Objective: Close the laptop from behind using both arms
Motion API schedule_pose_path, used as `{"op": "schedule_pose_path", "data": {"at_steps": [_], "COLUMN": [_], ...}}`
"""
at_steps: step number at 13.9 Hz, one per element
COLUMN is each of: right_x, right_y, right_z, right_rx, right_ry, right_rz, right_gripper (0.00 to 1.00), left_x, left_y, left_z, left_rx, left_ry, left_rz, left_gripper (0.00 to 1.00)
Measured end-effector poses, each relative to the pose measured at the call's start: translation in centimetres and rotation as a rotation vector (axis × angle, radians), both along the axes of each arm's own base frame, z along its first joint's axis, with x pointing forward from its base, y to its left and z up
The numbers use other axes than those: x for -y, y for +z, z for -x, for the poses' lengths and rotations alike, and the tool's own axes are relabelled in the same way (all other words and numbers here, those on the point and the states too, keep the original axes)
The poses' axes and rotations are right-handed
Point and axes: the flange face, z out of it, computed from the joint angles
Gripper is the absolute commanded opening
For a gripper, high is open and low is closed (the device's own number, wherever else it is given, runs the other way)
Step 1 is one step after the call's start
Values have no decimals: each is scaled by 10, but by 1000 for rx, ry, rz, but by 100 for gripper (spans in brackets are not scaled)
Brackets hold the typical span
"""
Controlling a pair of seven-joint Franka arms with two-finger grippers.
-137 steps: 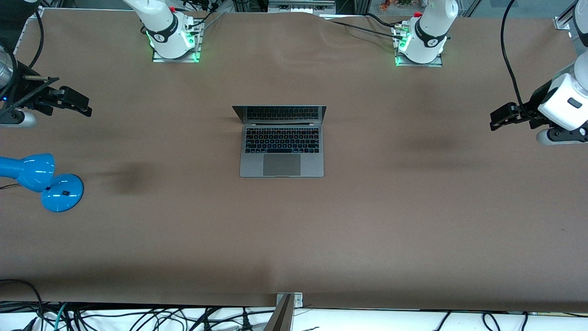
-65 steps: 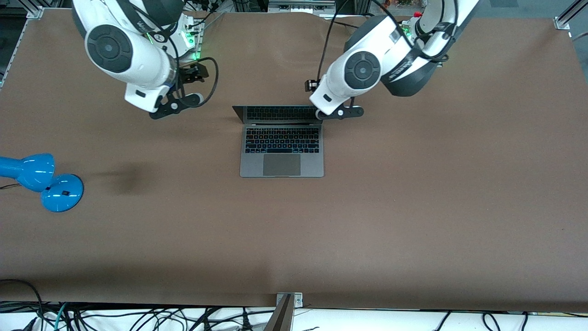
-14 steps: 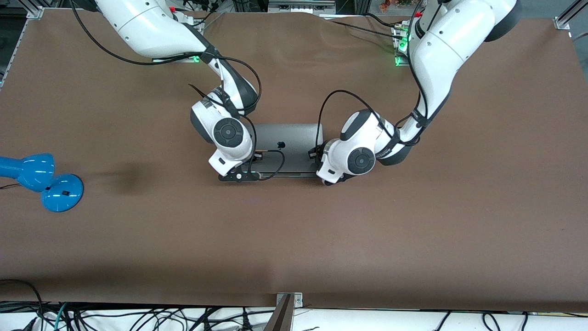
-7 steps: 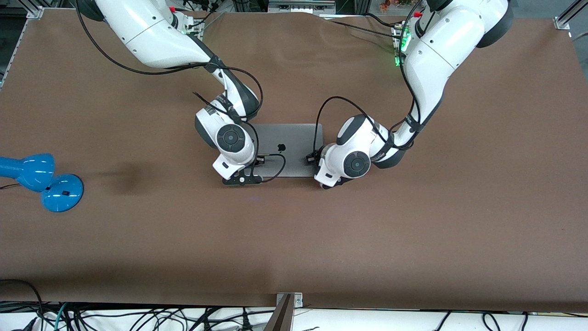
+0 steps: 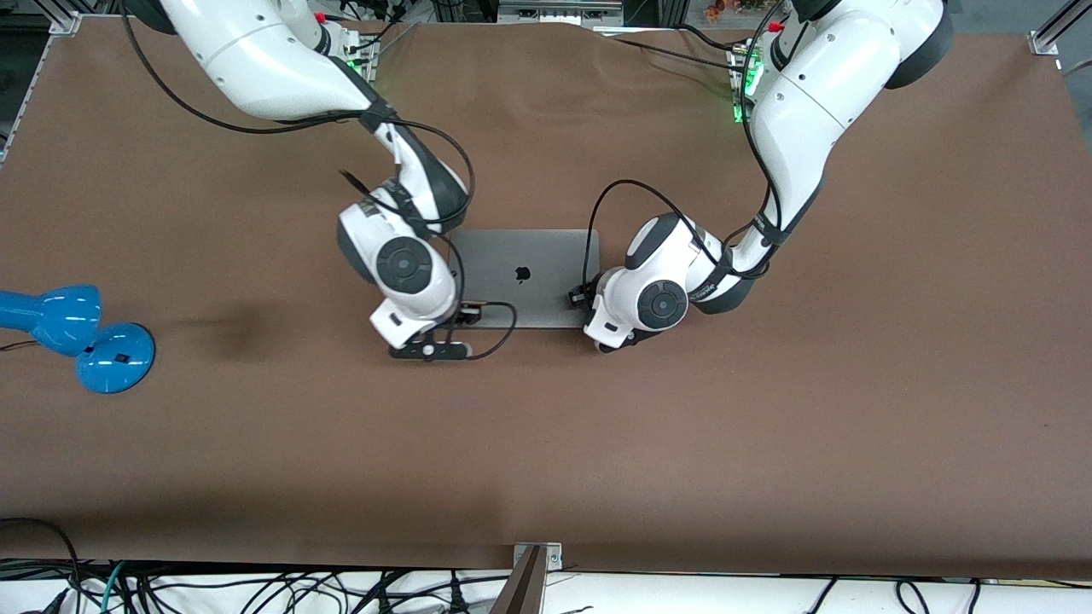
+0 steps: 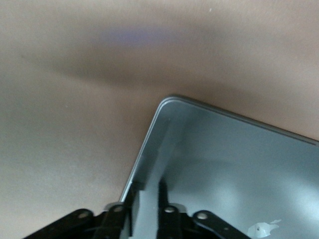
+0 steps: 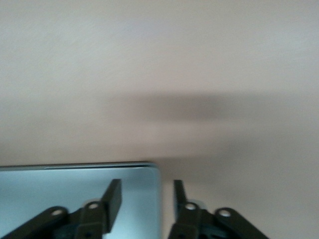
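The space-grey laptop (image 5: 529,256) lies shut on the brown table, lid flat with the apple logo up. My right gripper (image 5: 466,315) is low at the lid's front corner toward the right arm's end. In the right wrist view its fingers (image 7: 113,196) are apart, one over the lid (image 7: 65,191) and one over the table; the gripper (image 7: 147,183) holds nothing. My left gripper (image 5: 578,295) is low over the lid's front corner toward the left arm's end. In the left wrist view its fingers (image 6: 160,196) stand narrowly apart over the lid (image 6: 224,164); the gripper (image 6: 147,185) is empty.
A blue desk lamp (image 5: 81,333) lies at the right arm's end of the table. Both arm bases stand along the table edge farthest from the front camera. Cables hang below the nearest edge. Bare brown table surrounds the laptop.
The lid has come down flat and shut. My right hand has come down to the lid's corner from the right arm's end. The left hand has come down to the lid from the left arm's end.
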Motion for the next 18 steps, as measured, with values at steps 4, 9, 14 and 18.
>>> {"op": "schedule_pose_path", "data": {"at_steps": [4, 9, 14, 18], "right_x": [50, 153, 270, 333], "right_y": [58, 107, 148, 214], "right_z": [-15, -32, -49, -35], "right_rx": [-14, -79, -62, 14], "right_ry": [-50, 44, 90, 42], "right_rz": [28, 71, 18, -21], "right_gripper": [100, 100, 100, 100], "left_x": [-5, -20, -67, -134], "left_y": [0, 25, 105, 188], "left_z": [-5, -22, -37, -48], "left_rx": [15, 27, 19, 76], "left_ry": [5, 10, -91, -193], "left_rz": [-5, -11, -34, -26], "left_gripper": [100, 100, 100, 100]}}
